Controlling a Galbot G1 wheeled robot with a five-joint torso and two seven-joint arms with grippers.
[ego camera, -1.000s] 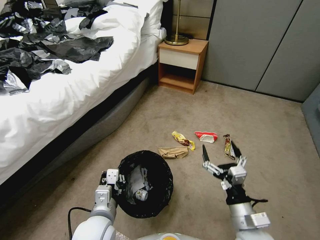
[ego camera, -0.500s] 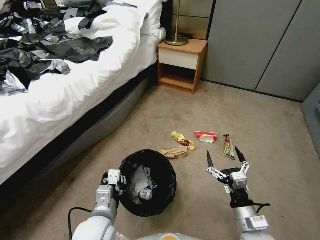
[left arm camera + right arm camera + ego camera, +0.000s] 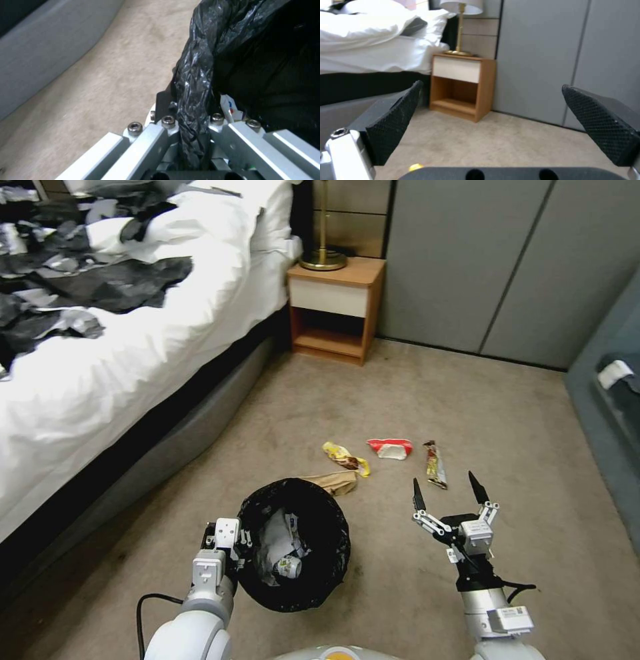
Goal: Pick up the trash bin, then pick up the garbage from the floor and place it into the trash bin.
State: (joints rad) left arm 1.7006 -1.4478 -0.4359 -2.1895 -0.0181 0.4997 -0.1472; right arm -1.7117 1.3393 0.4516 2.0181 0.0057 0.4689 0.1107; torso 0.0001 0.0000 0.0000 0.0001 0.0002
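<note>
The whole head view has slid leftward since half a second ago, so the camera has turned: the bed (image 3: 100, 353) and the nightstand (image 3: 333, 310) sit further left, and a grey piece of furniture (image 3: 610, 400) with a white object on it now fills more of the right edge. The trash bin (image 3: 293, 543), lined with a black bag, is the landmark here; it keeps its place low in the view, gripped at its near-left rim by the left gripper (image 3: 230, 553). In the left wrist view that gripper (image 3: 193, 140) has its jaws pinched on the folded black liner (image 3: 196, 75) at the rim. White crumpled paper and a small bottle lie inside the bin. To the bin's right, well apart from it, the right gripper (image 3: 448, 493) hovers with its jaws spread wide and nothing between them, much as before. Beyond the bin lies the garbage: the brown paper bag (image 3: 333, 482), now partly hidden by the bin's far rim, then the yellow wrapper (image 3: 345, 458), the red-white wrapper (image 3: 390, 447) and the dark wrapper (image 3: 435, 465). The bin's white wall is hidden under the liner
</note>
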